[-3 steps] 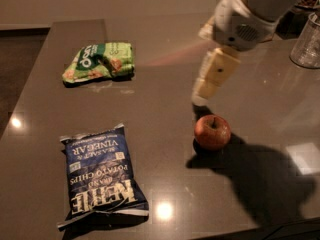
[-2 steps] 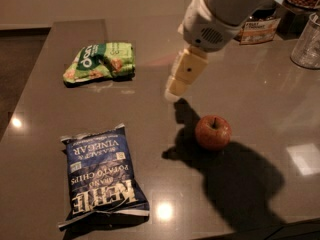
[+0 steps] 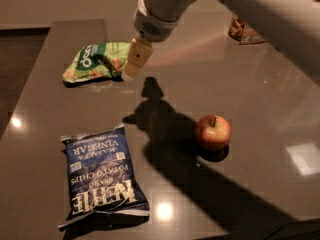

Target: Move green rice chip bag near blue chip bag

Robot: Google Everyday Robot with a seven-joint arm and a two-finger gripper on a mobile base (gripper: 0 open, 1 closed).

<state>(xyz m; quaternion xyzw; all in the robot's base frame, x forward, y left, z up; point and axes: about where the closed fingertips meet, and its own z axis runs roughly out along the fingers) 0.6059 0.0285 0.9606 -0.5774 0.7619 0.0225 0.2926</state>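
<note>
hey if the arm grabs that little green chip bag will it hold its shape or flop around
Probably floppy: the green rice chip bag looks crumpled and puffy, so it should sag when pinched. Likely light and apt to slide on the glossy table if pushed. The pincer hovers at its right edge.

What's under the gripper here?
The right end of the green rice chip bag, lying on the table; the gripper covers that corner, but hovers above without touching it.
</note>
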